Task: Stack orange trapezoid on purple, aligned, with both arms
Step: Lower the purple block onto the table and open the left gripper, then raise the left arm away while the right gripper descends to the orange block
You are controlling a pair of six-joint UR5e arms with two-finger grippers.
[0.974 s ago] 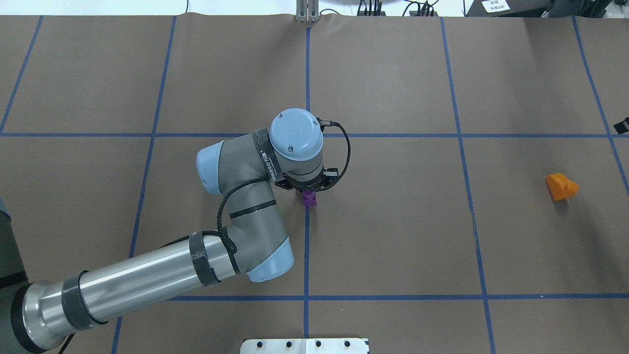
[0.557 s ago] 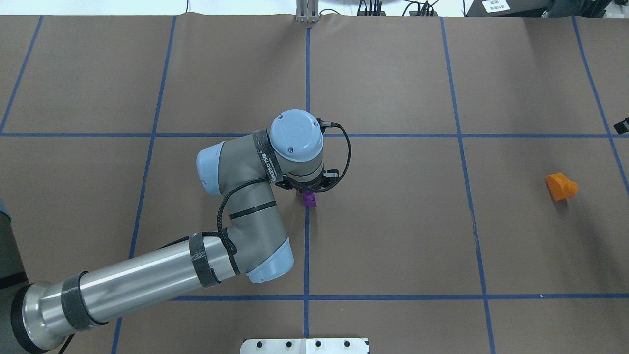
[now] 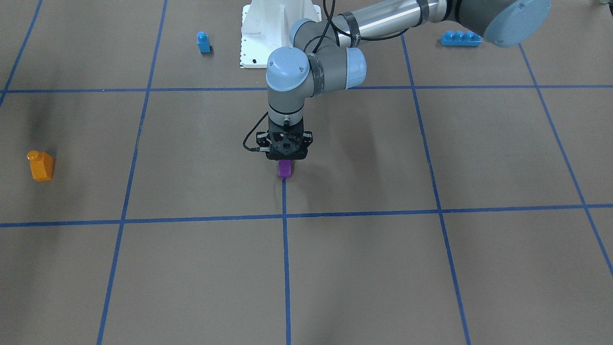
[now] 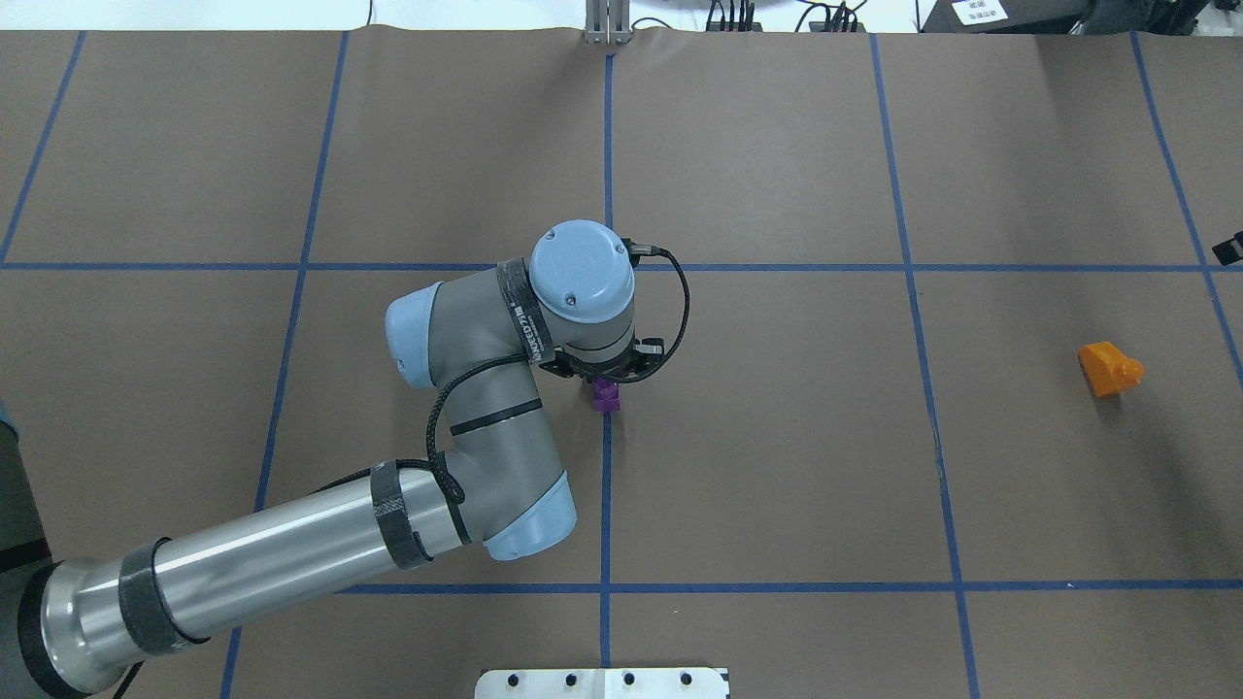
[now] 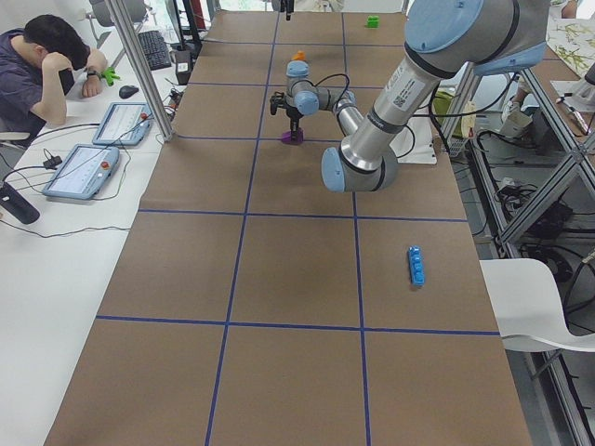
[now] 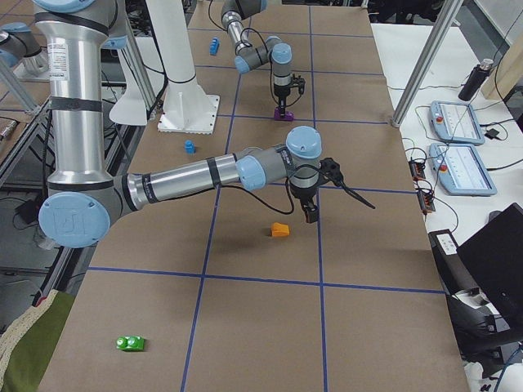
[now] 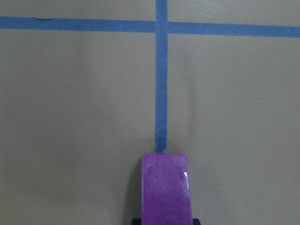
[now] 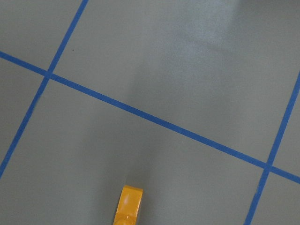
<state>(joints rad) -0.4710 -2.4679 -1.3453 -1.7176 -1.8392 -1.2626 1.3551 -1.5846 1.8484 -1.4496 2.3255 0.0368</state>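
The purple block [image 3: 284, 169] sits at the table's middle on a blue tape line, also in the overhead view [image 4: 606, 396] and the left wrist view [image 7: 166, 187]. My left gripper [image 3: 285, 162] points straight down and is shut on it, at or just above the table. The orange trapezoid [image 4: 1107, 369] lies alone far to the right, also in the front view [image 3: 41, 166] and the right wrist view [image 8: 129, 206]. My right gripper [image 6: 310, 214] hangs above and beside the orange block, apart from it. It is open.
A small blue single-stud block [image 3: 203, 42] and a long blue brick [image 3: 460, 38] lie near the robot's white base plate [image 3: 258, 48]. A green block [image 6: 130, 343] lies at the table's right end. An operator [image 5: 46, 65] sits beside the table with tablets.
My left wrist has shifted slightly left and toward the robot, and the purple block has moved a little with it. The orange trapezoid has not moved.
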